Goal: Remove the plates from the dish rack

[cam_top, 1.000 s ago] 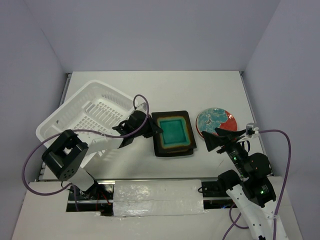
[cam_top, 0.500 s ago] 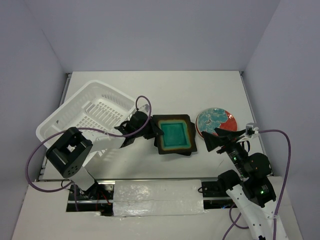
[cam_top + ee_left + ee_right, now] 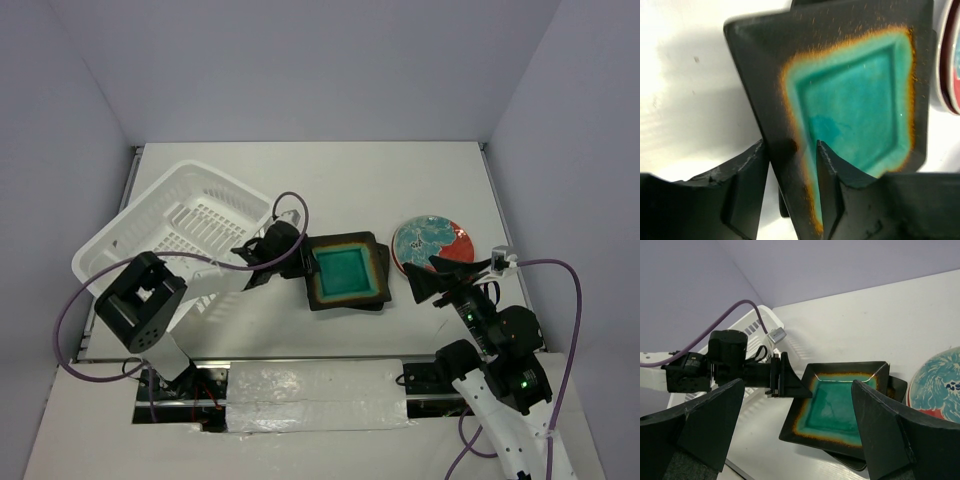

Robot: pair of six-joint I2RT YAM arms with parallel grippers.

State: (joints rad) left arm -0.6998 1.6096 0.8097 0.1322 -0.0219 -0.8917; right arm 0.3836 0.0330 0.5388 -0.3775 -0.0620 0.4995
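Turned a little since 1 second ago, the teal plate lies mid-table over 1 other square plate, its left rim loose in the opening left gripper beside the rack at the left edge, while the right gripper hangs spread near the right edge.

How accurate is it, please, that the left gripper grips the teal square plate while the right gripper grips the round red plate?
Both grippers are wrong: the right wrist view shows the right one open, empty; the left gripper is letting go of the teal square plate.
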